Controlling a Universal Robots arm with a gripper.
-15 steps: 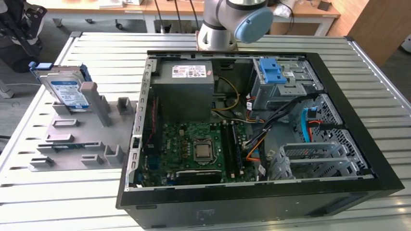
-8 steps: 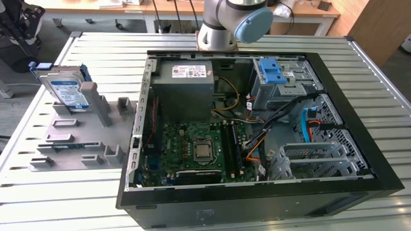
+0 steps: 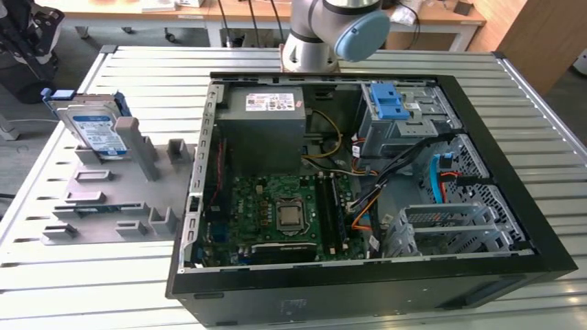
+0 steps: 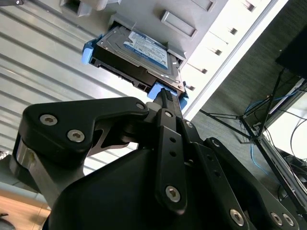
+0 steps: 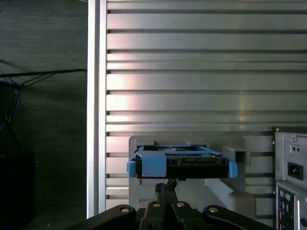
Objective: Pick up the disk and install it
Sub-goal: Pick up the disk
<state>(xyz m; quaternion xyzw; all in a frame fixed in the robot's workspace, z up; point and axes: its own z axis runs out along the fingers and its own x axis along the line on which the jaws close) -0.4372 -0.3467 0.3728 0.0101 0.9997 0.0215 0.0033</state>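
Flat silver blue-railed disk (image 3: 96, 130) stood on edge in the grey plastic fixture (image 3: 119, 189), to the exterior view's left of the open black PC case (image 3: 367, 289). Gripper (image 5: 165, 184) was closed and held nothing. Risk: approaching closed would ram the drive's edge and tip it.

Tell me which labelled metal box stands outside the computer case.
The disk, blue-railed, upright in the grey holder at the exterior view's left; the power supply sits inside.
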